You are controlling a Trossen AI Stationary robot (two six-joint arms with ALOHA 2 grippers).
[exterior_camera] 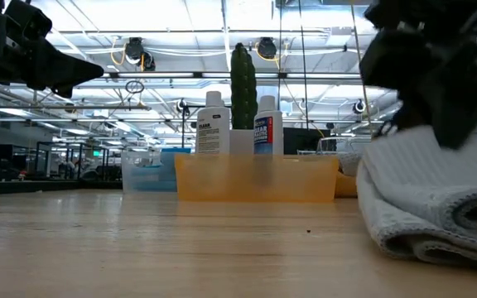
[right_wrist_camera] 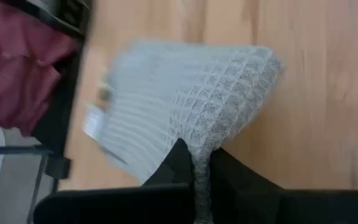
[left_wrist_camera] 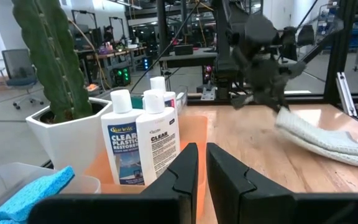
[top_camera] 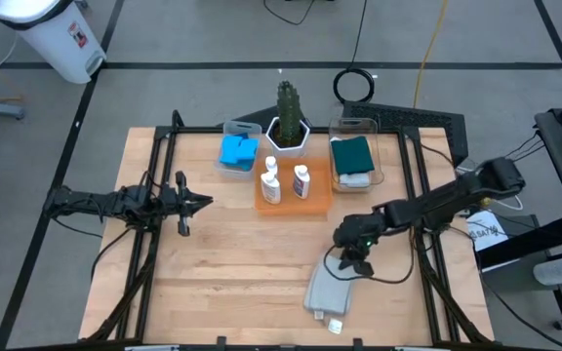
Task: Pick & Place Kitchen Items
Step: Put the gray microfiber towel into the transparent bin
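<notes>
- The right tool (top_camera: 355, 265) pinches the far edge of a folded grey waffle-weave cloth (top_camera: 330, 289), fingers (right_wrist_camera: 180, 163) clamped on a raised fold, at the front right of the wooden counter (top_camera: 222, 263).
- The cloth's near end lies on the counter, a white tag at its front corner.
- The left tool (top_camera: 203, 203) hovers over the counter's left side, fingers (left_wrist_camera: 185, 171) nearly together, holding nothing.
- Three small white labelled bottles (top_camera: 270, 183) stand on a flat orange tray (top_camera: 315, 207) before a green cactus in a white hexagonal pot (top_camera: 288, 122).
- Bright-blue sponges (top_camera: 238, 150) fill one clear plastic bin (top_camera: 226, 168); a dark green folded cloth (top_camera: 352, 153) fills another.
</notes>
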